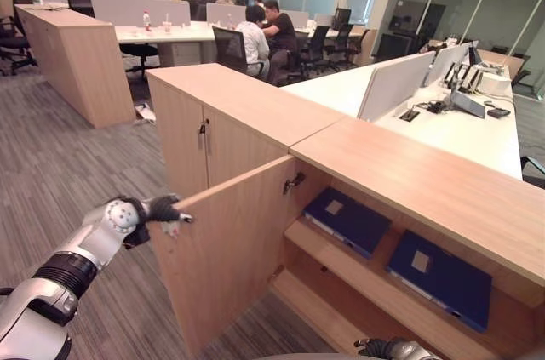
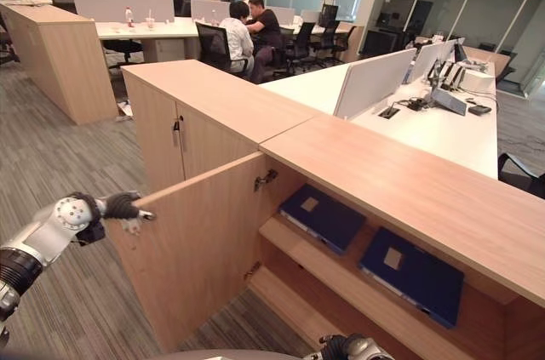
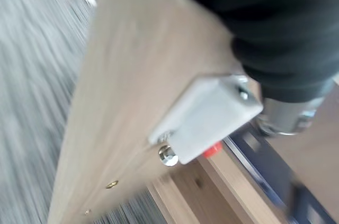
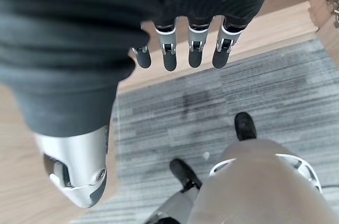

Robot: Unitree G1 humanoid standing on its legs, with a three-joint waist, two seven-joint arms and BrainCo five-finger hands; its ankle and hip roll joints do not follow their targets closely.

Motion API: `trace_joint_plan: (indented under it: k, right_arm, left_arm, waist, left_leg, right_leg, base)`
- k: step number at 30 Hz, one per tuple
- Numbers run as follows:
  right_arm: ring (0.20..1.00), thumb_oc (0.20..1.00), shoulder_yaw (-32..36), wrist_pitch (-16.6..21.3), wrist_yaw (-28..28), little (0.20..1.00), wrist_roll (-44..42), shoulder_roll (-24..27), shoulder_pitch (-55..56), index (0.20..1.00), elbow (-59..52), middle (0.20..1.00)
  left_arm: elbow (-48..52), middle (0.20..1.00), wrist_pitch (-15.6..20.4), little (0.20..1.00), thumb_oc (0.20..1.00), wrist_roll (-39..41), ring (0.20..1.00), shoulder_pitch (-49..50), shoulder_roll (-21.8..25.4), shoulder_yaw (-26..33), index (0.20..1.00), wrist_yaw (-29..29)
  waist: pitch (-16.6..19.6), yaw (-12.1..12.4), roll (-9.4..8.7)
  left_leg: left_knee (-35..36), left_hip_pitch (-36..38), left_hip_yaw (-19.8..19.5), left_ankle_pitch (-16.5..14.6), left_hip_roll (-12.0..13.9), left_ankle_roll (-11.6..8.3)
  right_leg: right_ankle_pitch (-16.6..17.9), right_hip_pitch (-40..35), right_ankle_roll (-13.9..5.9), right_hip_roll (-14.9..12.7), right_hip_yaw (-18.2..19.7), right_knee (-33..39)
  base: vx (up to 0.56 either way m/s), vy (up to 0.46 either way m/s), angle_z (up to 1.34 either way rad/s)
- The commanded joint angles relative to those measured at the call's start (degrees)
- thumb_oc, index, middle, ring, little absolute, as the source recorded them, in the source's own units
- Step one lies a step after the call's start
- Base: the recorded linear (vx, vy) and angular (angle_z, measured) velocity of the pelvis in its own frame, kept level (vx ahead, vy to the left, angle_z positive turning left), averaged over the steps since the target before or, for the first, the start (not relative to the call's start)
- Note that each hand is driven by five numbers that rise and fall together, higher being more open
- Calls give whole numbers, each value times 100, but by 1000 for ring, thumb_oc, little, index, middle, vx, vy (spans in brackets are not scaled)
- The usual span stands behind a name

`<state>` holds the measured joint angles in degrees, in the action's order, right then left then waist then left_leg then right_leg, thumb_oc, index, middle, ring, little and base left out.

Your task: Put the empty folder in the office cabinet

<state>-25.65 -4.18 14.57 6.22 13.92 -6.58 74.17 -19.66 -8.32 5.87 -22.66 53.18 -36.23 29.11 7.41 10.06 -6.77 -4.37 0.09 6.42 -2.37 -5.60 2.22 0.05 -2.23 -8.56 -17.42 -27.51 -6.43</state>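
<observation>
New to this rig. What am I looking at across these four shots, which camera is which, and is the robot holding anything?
It is a humanoid robot with two arms and fingered hands, standing at a wooden office cabinet. The two wide shots come from a stereo camera on its head, looking down; they show one scene from slightly different spots. The other two come from cameras on its wrists, very close up.

The left hand is at the free edge of the open cabinet door; its fingers cannot be made out, so I cannot tell whether it grips the edge. The right hand hangs over the carpet with relaxed fingers, holding nothing.

Inside, two dark blue folders lie on the shelf. Behind are desks and seated people.
</observation>
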Motion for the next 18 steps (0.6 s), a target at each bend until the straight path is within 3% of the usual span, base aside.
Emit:
trace_joint_plan:
  k: [1,6,8,9,11,18]
  right_arm:
    - [1000,1000,-136,111,-22,1000,162,-72,-507,1000,75,1000]
    - [1000,1000,-163,186,-141,1000,64,-138,-526,1000,54,1000]
    - [1000,1000,-97,234,-265,1000,-84,-190,-509,1000,29,1000]
    - [1000,1000,-98,234,-265,1000,-85,-187,-509,1000,28,1000]
    - [1000,1000,-41,288,-341,1000,-184,-256,-516,1000,7,1000]
    - [1000,1000,90,388,-400,1000,-275,-338,-499,1000,13,1000]
  left_arm:
    - [473,1000,173,1000,1000,2408,1000,538,-1434,-887,1000,732]
    - [1060,1000,193,1000,1000,3734,1000,500,-1892,-784,1000,385]
    - [1256,1000,191,1000,1000,4714,1000,628,-2560,-495,1000,142]
    - [1255,1000,191,1000,1000,4714,1000,627,-2562,-495,1000,141]
    - [1213,1000,313,1000,1000,5193,1000,667,-3020,-259,1000,-53]
    - [1037,1000,400,1000,1000,5514,1000,858,-3412,249,1000,-303]
  waist:
    - [-121,-434,-163]
    - [-161,-428,-138]
    - [-202,-425,-142]
    - [-203,-426,-139]
    - [-255,-435,-137]
    - [-288,-475,-149]
  left_leg:
    - [157,22,-443,-237,-111,44]
    - [184,35,-500,-201,-130,50]
    - [196,48,-567,-188,-147,57]
    - [197,49,-568,-188,-146,57]
    - [197,51,-603,-184,-162,69]
    - [217,44,-616,-180,-180,80]
  right_leg:
    - [533,-151,-289,-11,-119,-312]
    - [531,-158,-298,-34,-173,-363]
    - [530,-166,-296,-66,-227,-400]
    - [530,-167,-296,-66,-228,-400]
    - [539,-164,-291,-101,-258,-435]
    - [547,-134,-282,-142,-266,-459]
  base:
    - [0,-19,17]
    - [-11,-7,5]
    - [-22,-10,-13]
    - [-20,-8,-6]
    - [0,0,0]
    - [-20,-10,-31]
